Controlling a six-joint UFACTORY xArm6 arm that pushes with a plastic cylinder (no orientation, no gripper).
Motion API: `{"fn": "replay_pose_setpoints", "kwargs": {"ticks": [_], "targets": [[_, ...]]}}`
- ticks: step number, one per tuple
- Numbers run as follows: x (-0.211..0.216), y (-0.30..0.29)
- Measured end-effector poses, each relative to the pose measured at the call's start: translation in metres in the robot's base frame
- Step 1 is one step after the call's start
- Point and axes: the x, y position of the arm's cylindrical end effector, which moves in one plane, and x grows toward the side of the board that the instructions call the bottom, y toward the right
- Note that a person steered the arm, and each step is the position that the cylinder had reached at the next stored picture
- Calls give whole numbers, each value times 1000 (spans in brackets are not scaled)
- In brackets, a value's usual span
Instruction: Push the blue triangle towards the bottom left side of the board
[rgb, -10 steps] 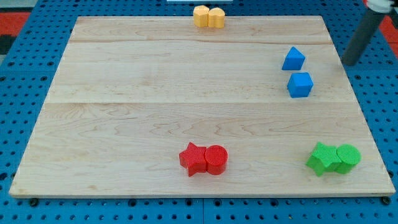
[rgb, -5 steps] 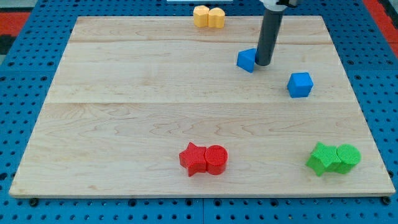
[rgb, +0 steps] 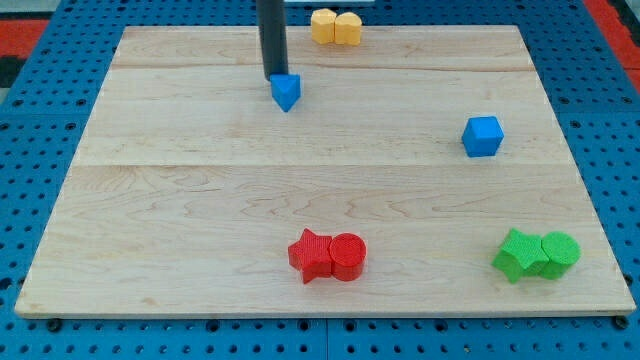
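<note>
Blue cube (rgb: 483, 136), red pair (rgb: 328, 256), green pair (rgb: 536, 254), yellow pair (rgb: 335, 27).
</note>
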Motion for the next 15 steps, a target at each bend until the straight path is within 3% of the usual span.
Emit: {"fn": "replay_pose_setpoints", "kwargs": {"ticks": [2, 4, 6, 15], "targets": [[50, 27], [27, 45], [58, 71], [184, -133]]}}
